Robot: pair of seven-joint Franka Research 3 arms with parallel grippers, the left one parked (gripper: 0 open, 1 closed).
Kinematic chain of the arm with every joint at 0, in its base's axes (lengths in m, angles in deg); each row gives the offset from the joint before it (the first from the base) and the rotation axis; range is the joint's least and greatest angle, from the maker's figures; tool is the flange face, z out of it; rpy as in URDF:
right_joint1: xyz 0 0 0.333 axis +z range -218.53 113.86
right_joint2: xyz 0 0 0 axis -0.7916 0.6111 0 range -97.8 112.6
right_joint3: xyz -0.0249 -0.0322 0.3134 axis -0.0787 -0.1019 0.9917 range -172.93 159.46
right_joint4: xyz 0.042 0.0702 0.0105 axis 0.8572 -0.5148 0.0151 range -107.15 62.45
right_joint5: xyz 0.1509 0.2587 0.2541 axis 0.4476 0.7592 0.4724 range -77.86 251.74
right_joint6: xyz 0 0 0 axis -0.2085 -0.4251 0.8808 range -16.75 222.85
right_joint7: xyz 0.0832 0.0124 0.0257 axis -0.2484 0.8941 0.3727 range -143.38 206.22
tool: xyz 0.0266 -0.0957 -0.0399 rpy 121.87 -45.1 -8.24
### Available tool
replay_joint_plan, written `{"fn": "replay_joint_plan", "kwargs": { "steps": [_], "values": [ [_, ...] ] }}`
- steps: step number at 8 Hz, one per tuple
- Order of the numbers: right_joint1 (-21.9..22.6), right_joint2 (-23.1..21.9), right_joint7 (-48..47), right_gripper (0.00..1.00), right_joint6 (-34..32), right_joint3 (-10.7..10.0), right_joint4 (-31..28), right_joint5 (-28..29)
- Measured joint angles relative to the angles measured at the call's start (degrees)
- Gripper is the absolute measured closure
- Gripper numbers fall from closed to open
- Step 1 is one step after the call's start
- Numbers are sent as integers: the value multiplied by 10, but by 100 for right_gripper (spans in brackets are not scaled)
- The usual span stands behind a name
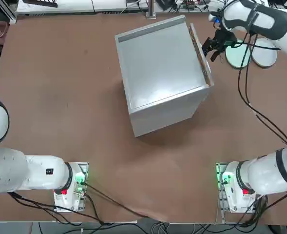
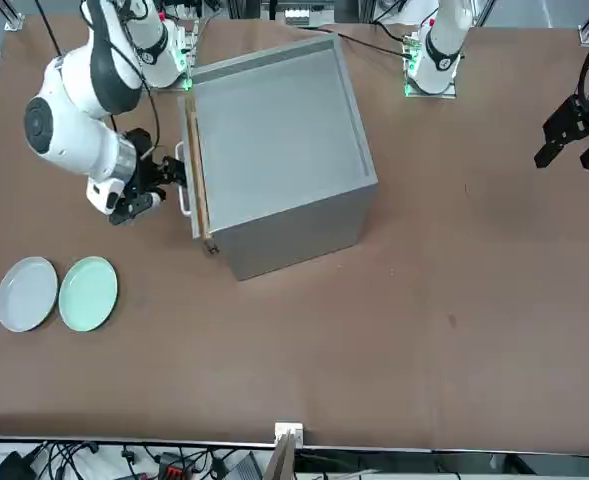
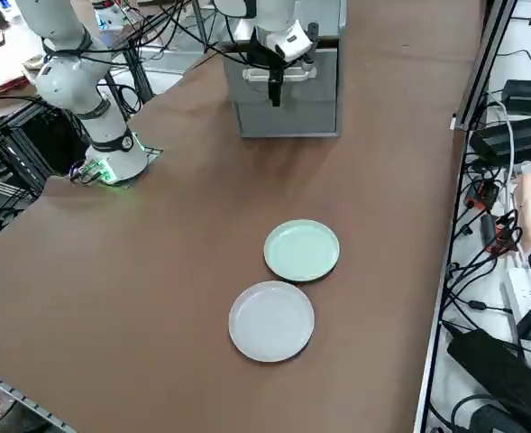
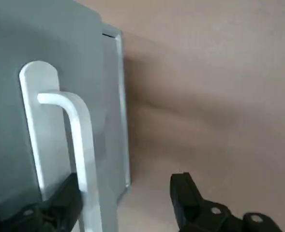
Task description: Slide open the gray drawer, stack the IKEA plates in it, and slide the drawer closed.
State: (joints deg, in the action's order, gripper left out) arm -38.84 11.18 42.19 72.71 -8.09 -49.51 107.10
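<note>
The gray cabinet (image 1: 162,63) stands at the table's middle back, its drawer front (image 4: 36,58) turned toward the right arm. A thin strip of light wood (image 2: 200,180) shows behind the front panel, so the gray drawer is pulled out a crack. My right gripper (image 4: 125,186) is open at the white handle (image 4: 79,130); the bar runs just inside one finger (image 4: 60,203), with the other finger (image 4: 186,193) well clear. Two IKEA plates lie side by side on the table beyond the gripper: the mint green one (image 2: 88,293) and the whitish gray one (image 2: 27,293).
The plates (image 3: 301,250) lie a short way from the drawer front, near the table's right edge. Cables and power strips (image 3: 517,271) run along that edge. Brown tabletop (image 1: 60,97) stretches to the cabinet's left and front.
</note>
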Motion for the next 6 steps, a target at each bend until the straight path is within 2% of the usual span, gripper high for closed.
{"fn": "replay_joint_plan", "kwargs": {
  "steps": [3, 6],
  "values": [
    [-42, 0, 35, 0, -9, -1, 2, -9],
    [-108, 1, 79, 0, -12, -2, 4, -22]
  ]
}}
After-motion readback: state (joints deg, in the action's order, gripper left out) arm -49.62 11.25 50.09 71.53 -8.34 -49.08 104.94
